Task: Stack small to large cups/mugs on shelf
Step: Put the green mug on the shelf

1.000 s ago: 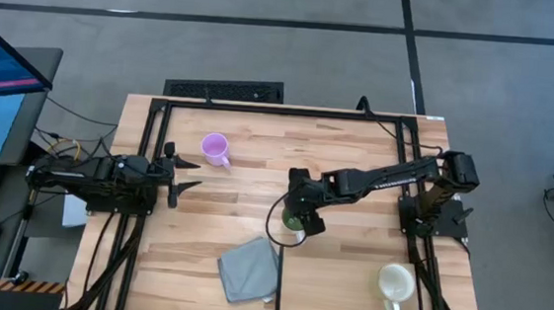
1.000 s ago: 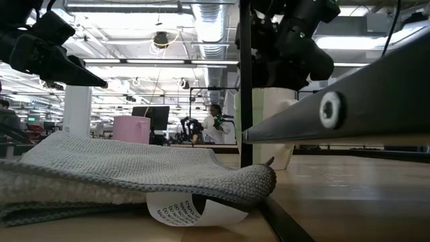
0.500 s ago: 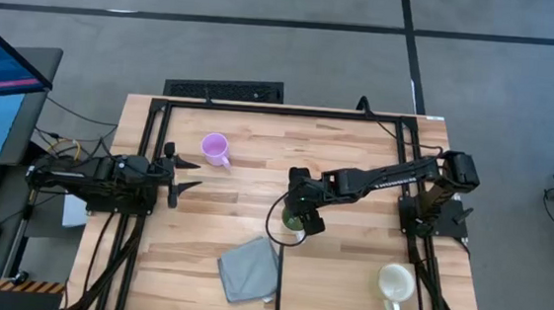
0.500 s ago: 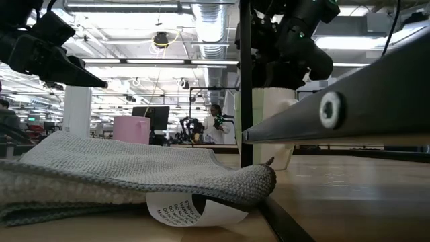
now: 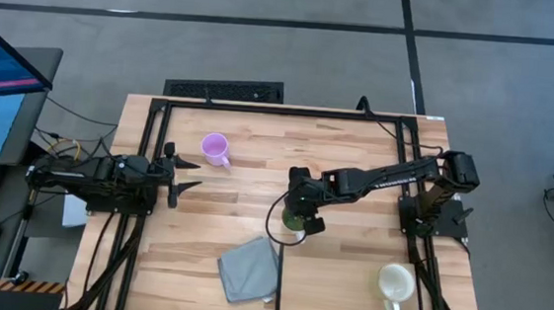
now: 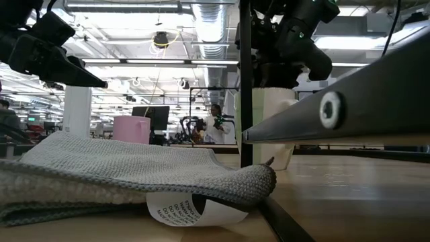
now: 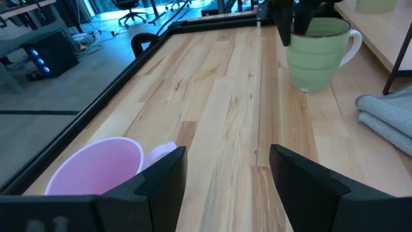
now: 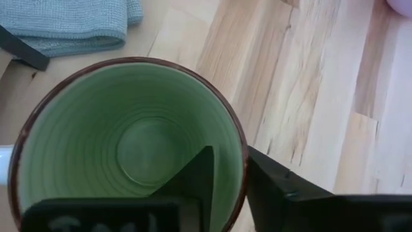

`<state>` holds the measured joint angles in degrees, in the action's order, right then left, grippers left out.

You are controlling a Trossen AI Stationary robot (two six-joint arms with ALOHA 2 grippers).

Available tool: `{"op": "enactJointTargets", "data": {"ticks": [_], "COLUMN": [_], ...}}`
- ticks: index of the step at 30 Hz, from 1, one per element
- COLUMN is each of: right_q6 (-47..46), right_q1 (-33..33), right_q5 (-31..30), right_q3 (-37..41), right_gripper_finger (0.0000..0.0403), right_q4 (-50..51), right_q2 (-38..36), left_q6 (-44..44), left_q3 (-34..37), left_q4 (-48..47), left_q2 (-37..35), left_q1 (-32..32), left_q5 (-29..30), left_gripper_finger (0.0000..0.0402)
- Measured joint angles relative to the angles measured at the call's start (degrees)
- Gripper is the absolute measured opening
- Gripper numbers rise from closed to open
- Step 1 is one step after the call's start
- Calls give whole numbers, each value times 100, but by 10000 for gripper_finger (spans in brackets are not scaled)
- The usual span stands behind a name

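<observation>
The green mug stands upright on the table near the middle, and my right gripper hangs over it, closing on its rim. From the left wrist view the same green mug shows with dark fingers at its top. A lilac mug stands on its base at the far left, beside my open left gripper, which touches nothing. The cream mug stands at the near right. My right gripper is closing on the green mug's rim, on the side opposite the handle. One finger is inside the cup and the other outside the wall. The fingers come from above, pointing down. The mug stands upright on the table.
A folded grey cloth lies on a paper slip near the front edge, just left of a black frame post. Black frame rails run along the table's far and side edges. Bare wood lies between the lilac mug and the green mug.
My right gripper is drawing its fingers together on the green mug's rim without moving away. The mug stands where it was.
</observation>
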<state>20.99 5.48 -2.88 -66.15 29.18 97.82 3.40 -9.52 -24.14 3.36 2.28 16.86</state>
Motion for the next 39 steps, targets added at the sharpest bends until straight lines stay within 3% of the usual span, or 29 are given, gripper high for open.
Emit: {"op": "enactJointTargets", "data": {"ticks": [15, 27, 39], "right_q6": [-177, -915, -1592], "right_q1": [0, -185, -225], "right_q5": [77, 234, 297], "right_q3": [-15, -34, -439], "right_gripper_finger": [30, 25, 22], "right_q4": [43, 262, 1216], "right_q2": [-28, -21, 11], "left_q6": [0, 2, 2], "left_q3": [0, 0, 0], "left_q4": [-2, -2, -47], "left_q2": [0, 0, 0], "left_q1": [0, 0, 0], "left_q5": [0, 0, 0], "left_gripper_finger": [213, 213, 213]}}
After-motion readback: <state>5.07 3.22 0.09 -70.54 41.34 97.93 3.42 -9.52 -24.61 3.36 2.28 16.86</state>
